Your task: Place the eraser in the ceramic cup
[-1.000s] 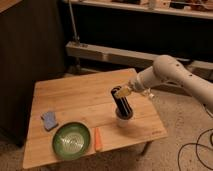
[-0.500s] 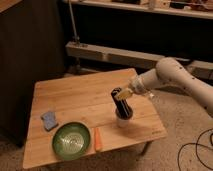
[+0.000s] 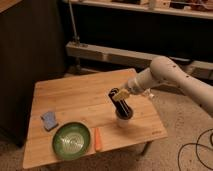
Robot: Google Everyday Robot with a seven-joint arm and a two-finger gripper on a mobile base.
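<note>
Claw (image 3: 120, 96) above ceramic cup (image 3: 123, 120), eraser (image 3: 122, 106) directly beneath

Pincer (image 3: 118, 96) above ceramic cup (image 3: 124, 120); eraser (image 3: 121, 104) lower end hidden inside.

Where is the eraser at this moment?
In the camera view, the eraser stands in the cup on the table's right part, with the gripper at its top.

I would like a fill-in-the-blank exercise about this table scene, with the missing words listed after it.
1. The gripper is directly above the white ceramic ____.
2. The orange stick lies just right of the green ____.
3. The small sponge near the table's left edge is ____ in colour.
4. The black eraser stands with its lower end inside the ____.

Missing words: cup; bowl; blue; cup
</note>
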